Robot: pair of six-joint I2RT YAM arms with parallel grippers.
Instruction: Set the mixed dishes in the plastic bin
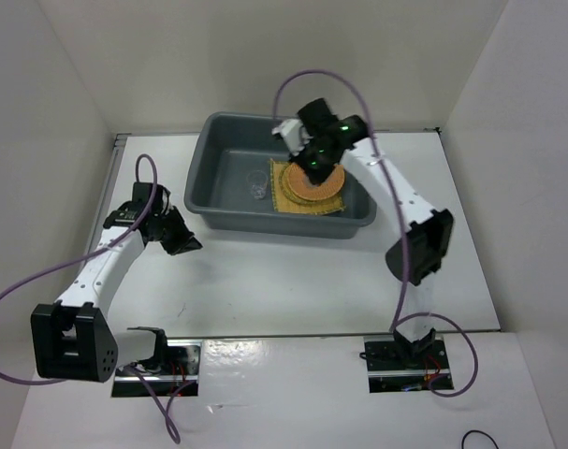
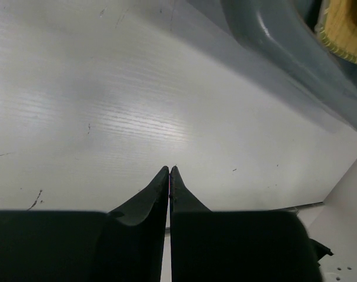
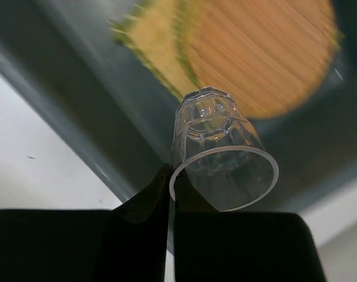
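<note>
The grey plastic bin (image 1: pixel 218 206) stands at the back middle of the table. Inside it lie the square yellow woven mat (image 1: pixel 285 198) with the orange disc (image 1: pixel 319 187) on top, and one clear cup (image 1: pixel 256 184) on the bin floor. The yellow disc is partly hidden. My right gripper (image 3: pixel 172 174) is over the bin, above the mat, and is shut on the rim of a second clear cup (image 3: pixel 220 161). Below it are the orange disc (image 3: pixel 266 53) and the mat (image 3: pixel 157 50). My left gripper (image 2: pixel 169 171) is shut and empty, low over the table left of the bin (image 2: pixel 284 44).
White walls close in the table on the left, back and right. The bin's near rim (image 1: pixel 284 224) faces the arms. Purple cables loop from both arms. The right arm's elbow (image 1: pixel 419 245) hangs right of the bin.
</note>
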